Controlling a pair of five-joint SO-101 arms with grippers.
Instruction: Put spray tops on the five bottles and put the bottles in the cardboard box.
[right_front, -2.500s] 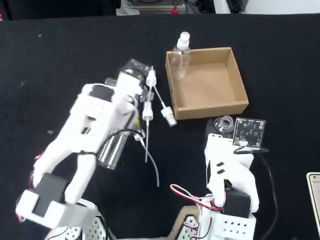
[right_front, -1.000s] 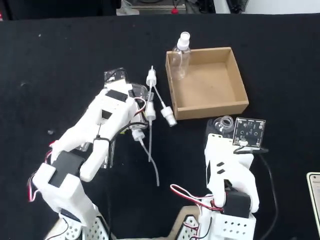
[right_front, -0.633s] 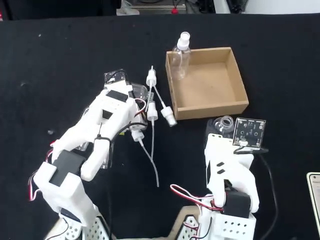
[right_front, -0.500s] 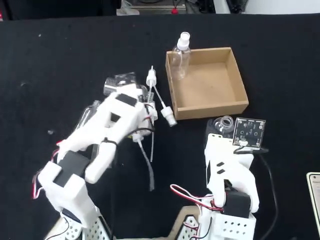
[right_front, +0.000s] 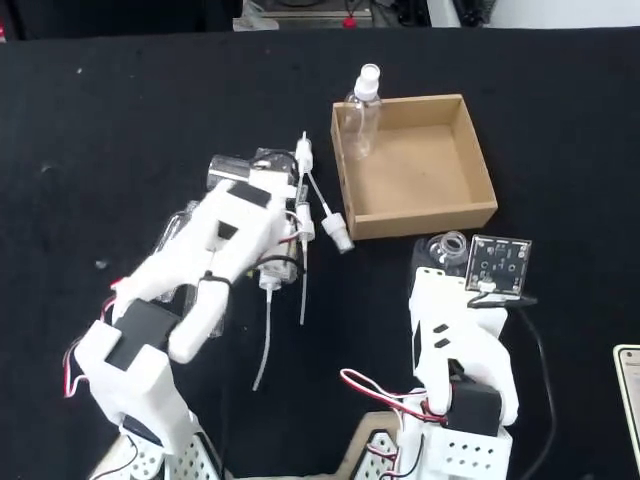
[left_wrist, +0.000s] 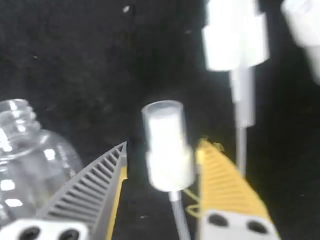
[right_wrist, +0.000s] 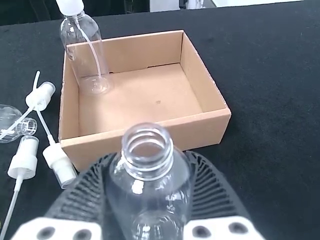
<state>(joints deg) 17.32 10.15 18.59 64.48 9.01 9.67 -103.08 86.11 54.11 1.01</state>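
My left gripper (right_front: 272, 264) (left_wrist: 163, 146) is open around a white spray top (left_wrist: 166, 150) (right_front: 269, 277), whose thin tube (right_front: 262, 350) trails toward the near edge. A clear open bottle (left_wrist: 27, 145) lies right beside that gripper. My right gripper (right_front: 448, 256) (right_wrist: 149, 162) is shut on an upright clear bottle (right_wrist: 147, 185) (right_front: 449, 245) with no top, just in front of the cardboard box (right_front: 425, 215) (right_wrist: 150, 132). One bottle with a spray top (right_front: 361, 108) (right_wrist: 80, 35) stands in the box's far left corner.
Loose spray tops (right_front: 303, 155) (right_front: 338, 235) (right_wrist: 42, 93) (right_wrist: 22, 161) lie between the left arm and the box. More clear bottles (right_front: 228, 170) (right_front: 178, 228) lie partly under the left arm. A white object (right_front: 628, 370) sits at the right edge.
The left arm shifted over the loose tops and came down around one with its jaws open. Its tube still points toward the near edge, but now tilts slightly left instead of right. The right arm has not moved.
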